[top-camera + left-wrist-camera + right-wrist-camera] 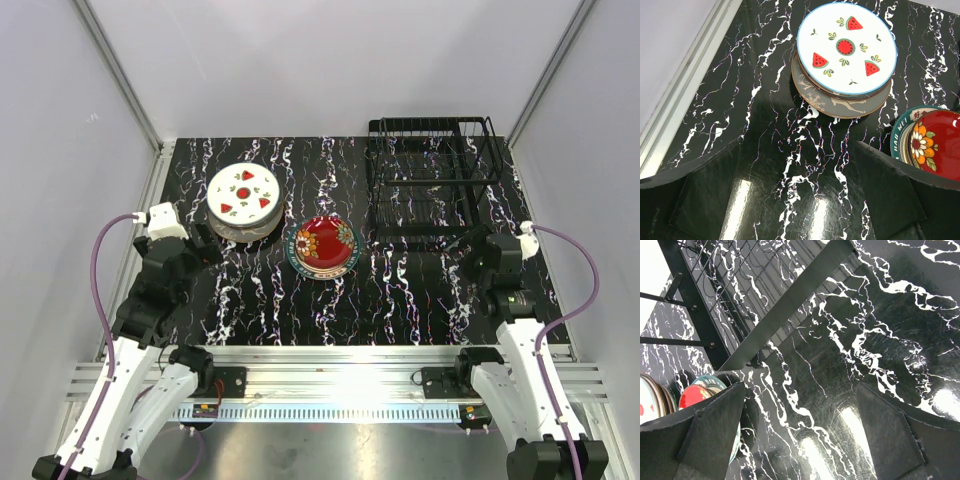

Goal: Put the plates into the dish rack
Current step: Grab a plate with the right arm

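Currently both pincers are spread wide, with nothing between the fingers of either. The left gripper (203,252) sits low over the table (300,310), just at the near-left side of the taller plate stack. Its wrist view shows only bare marble between the fingers (705,200). The right gripper (468,248) is over the table too, just off the near-right corner of the dish rack (432,180). In its wrist view the rack's bottom frame bar runs diagonally ahead of the fingers, not touching.

Plates: two stacks, both on the table left of the rack.
- Back-left stack: topped by the watermelon plate (243,192), white with a thin blue rim line. A brown-grey plate (850,106) with a pale deer-and-branch print sticks out below it. More rims show between them, count unclear.
- Second stack: nearer and to the right, between the first stack and the rack. The red floral plate (325,243) is on top, and a teal-rimmed plate (901,129) with lettering on its rim is under it.

The stacks are close but apart. The rack stands at the back-right of the table, prongs up.
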